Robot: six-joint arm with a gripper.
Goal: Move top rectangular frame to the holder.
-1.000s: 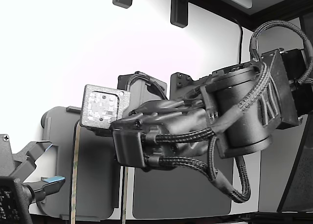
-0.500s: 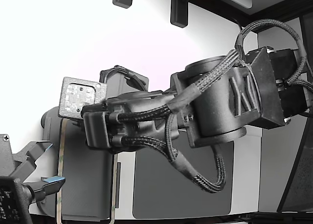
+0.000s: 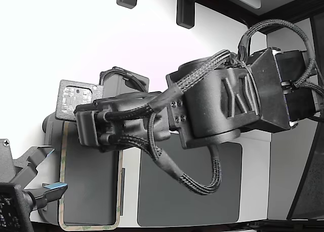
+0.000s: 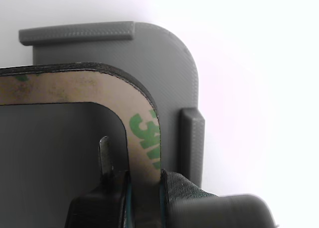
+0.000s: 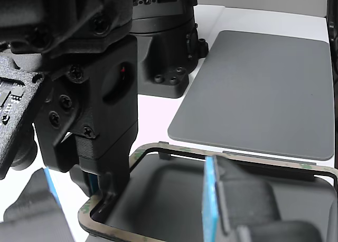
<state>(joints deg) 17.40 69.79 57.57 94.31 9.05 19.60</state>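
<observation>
A black robot arm reaches across a white table (image 3: 152, 49) from the exterior view's right toward its left. Braided cables (image 3: 202, 184) loop under its thick wrist.

At the end of the arm, the gripper (image 4: 142, 188) pinches the rim of the top rectangular frame (image 3: 63, 181). In the wrist view, one thin metal-coloured finger (image 4: 104, 156) stands inside the frame's open middle. A dark padded finger (image 4: 174, 185) presses on the outer edge, so the rim is clamped between them. The grip is near a rounded corner of the frame.

The frame is a thin, flat, rounded rectangle with an open middle. Its face is pale beige with green printed marks, and its edge is black. In the exterior view, its beige-green outline shows at the lower left, around a grey surface.

The holder (image 4: 164, 63) lies directly beneath the frame. It is a light grey plate with a rounded corner, a raised tab along one edge and another raised tab on the neighbouring side. In the wrist view, the frame's corner sits inside the holder's corner, with grey plate showing between the rim and the tabs. Whether the frame touches the plate cannot be told.

A solid dark grey mat (image 5: 264, 89) lies flat on the table just beside the holder. In the other view, a second gripper with a blue pad (image 5: 210, 199) shows blurred in the foreground.
</observation>
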